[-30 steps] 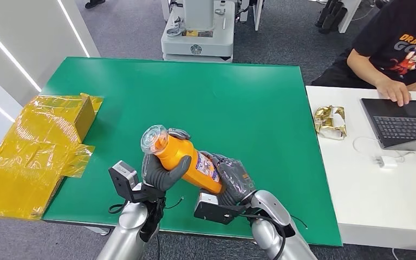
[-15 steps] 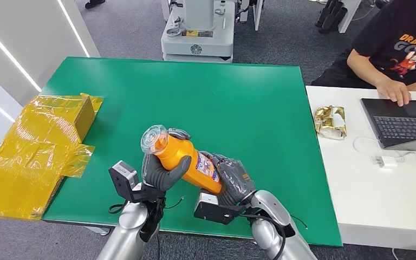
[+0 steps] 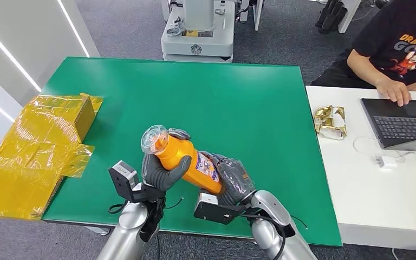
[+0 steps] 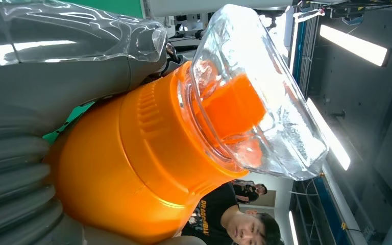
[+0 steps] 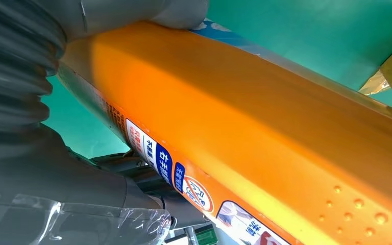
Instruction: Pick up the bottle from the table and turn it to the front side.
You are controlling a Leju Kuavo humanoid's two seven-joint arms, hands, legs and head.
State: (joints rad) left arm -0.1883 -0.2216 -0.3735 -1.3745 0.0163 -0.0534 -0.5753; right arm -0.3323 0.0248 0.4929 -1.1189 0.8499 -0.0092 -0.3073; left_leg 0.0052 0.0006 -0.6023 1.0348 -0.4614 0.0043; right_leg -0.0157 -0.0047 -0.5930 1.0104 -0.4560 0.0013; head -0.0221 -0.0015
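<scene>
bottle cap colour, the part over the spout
Clear plastic cap over an orange spout; left wrist view shows it best.

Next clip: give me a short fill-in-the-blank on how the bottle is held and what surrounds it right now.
1. The orange bottle is held above the table by ______ robot hands at once.
2. The left robot hand grips the end nearer the bottle's clear ______.
3. The table under the bottle is ______ in colour.
4. The person at the white desk rests a hand on a ______.

Missing words: both; cap; green; laptop
</scene>
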